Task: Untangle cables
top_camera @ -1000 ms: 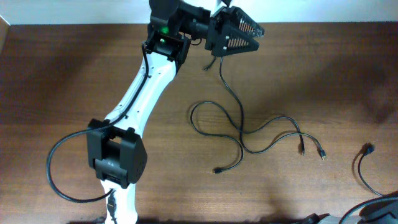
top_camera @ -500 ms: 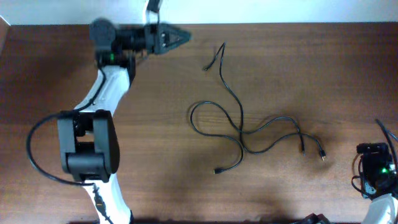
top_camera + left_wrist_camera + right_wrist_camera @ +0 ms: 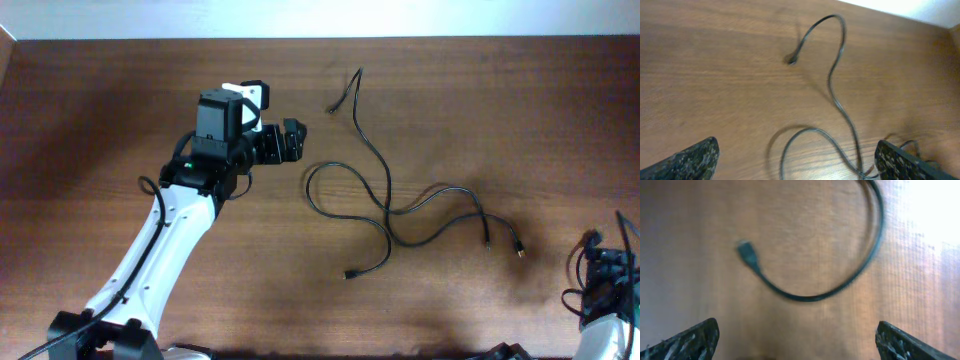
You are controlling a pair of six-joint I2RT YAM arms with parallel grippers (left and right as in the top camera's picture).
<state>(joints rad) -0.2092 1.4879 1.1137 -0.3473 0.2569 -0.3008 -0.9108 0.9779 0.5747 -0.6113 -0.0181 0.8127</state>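
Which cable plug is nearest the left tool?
The dark plug by the back edge of the table, just ahead of the open left tool. The other plugs all lie farther off, toward the front edge.

Soft, even room light falls from above on the brown counter. There is hard glare in one spot, and the cables throw only faint, thin shadows. Ahead of the left gripper the picture is slightly soft. A dim shadow lies just left of the cable, and a bright white strip shows at the far right corner. Ahead of the right gripper everything is smeared and out of focus. The curved cable is fuzzy, washed-out glare whitens the wood to the right, and the left side is dim.
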